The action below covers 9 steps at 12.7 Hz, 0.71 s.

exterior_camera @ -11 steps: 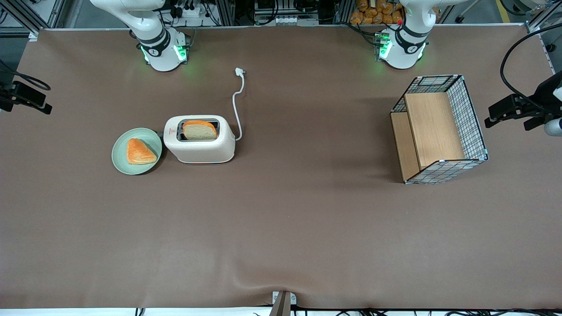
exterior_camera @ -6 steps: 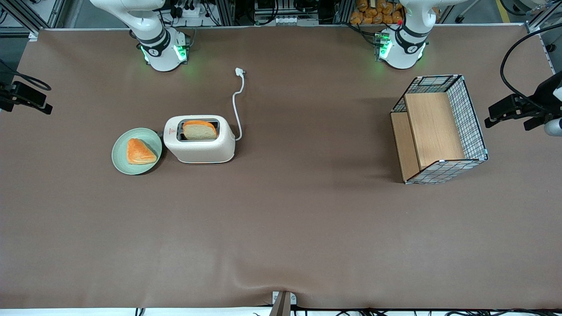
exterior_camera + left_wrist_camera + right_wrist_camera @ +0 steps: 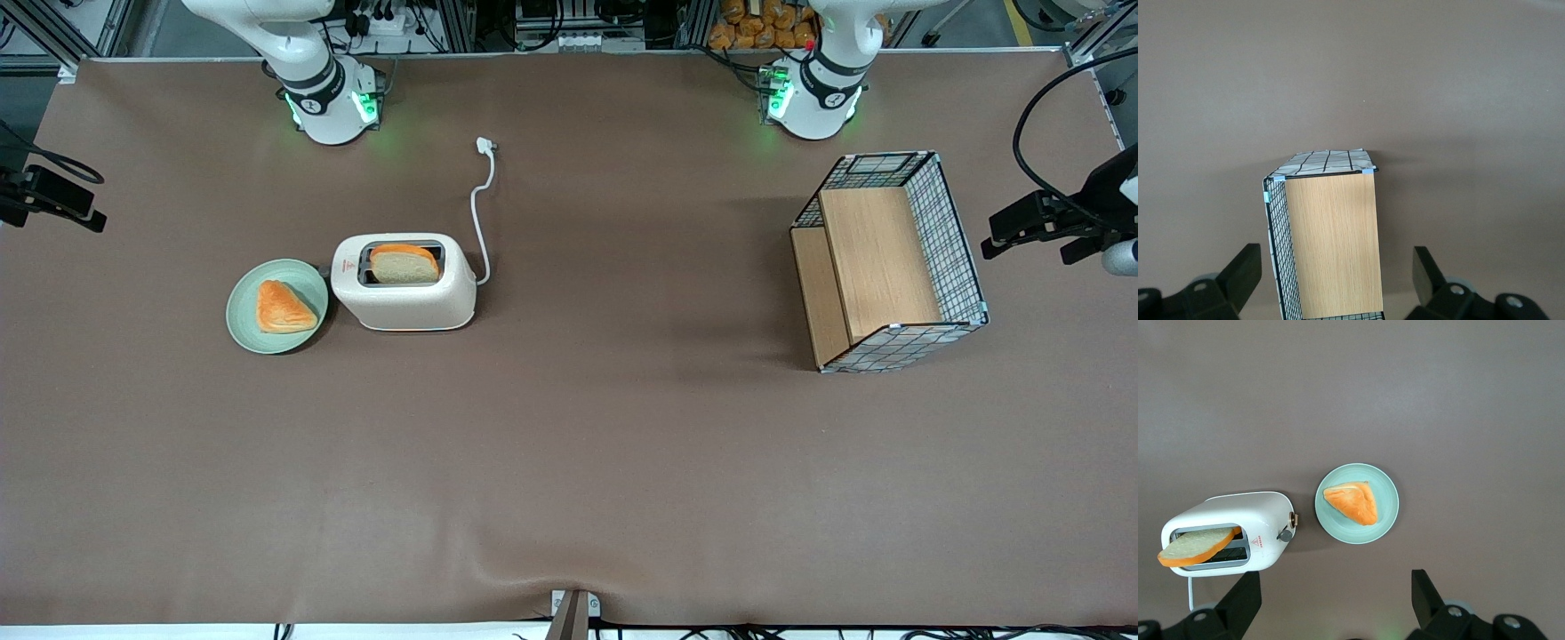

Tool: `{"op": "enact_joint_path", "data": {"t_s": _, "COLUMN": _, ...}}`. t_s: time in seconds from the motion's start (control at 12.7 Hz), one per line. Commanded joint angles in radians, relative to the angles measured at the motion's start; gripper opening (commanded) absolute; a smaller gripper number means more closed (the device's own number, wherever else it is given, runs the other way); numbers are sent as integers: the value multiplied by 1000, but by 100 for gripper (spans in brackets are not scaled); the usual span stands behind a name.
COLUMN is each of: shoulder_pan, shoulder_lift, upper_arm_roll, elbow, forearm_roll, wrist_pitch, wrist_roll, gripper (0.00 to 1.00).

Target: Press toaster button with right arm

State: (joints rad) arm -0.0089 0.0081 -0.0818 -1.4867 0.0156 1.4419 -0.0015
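- The toaster point(image 3: 404, 283) stands on the counter point(image 3: 569, 462) toward the working arm's end, bread slice point(image 3: 404, 264) in one slot.
- The toaster button point(image 3: 1285, 535), a small grey tab, juts from the narrow end facing the green plate point(image 3: 244, 313); plate and pastry point(image 3: 283, 308) sit just beside it.
- The tool point(image 3: 1337, 597) hangs high above, well apart, fingers spread wide and empty.
- The light toaster may slide or tip; pressing straight down looks wise.
- Little room beside the tab; open counter elsewhere.

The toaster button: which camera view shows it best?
The right wrist view: the toaster button sticks out clearly from the toaster, facing the plate, with the open gripper apart from it. The front view hardly shows it. The left wrist view misses it.
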Motion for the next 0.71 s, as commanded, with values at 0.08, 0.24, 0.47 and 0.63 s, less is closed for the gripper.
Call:
{"op": "enact_joint_path", "data": {"t_s": 0.08, "shoulder_pan": -14, "shoulder_lift": -7, "upper_arm_roll": 10, "elbow": -7, "forearm_roll": -2, "wrist_pitch": 8, "wrist_roll": 5, "gripper": 100}}
{"op": "enact_joint_path", "data": {"t_s": 0.24, "shoulder_pan": -7, "shoulder_lift": -4, "upper_arm_roll": 13, "elbow": -3, "forearm_roll": -2, "wrist_pitch": 2, "wrist_roll": 3, "gripper": 100}}
{"op": "enact_joint_path", "data": {"t_s": 0.47, "shoulder_pan": 17, "shoulder_lift": 18, "upper_arm_roll": 22, "elbow": -4, "forearm_roll": -2, "wrist_pitch": -8, "wrist_roll": -6, "gripper": 100}}
{"op": "enact_joint_path", "data": {"t_s": 0.63, "shoulder_pan": 21, "shoulder_lift": 35, "upper_arm_roll": 22, "elbow": -12, "forearm_roll": 0, "wrist_pitch": -27, "wrist_roll": -5, "gripper": 100}}
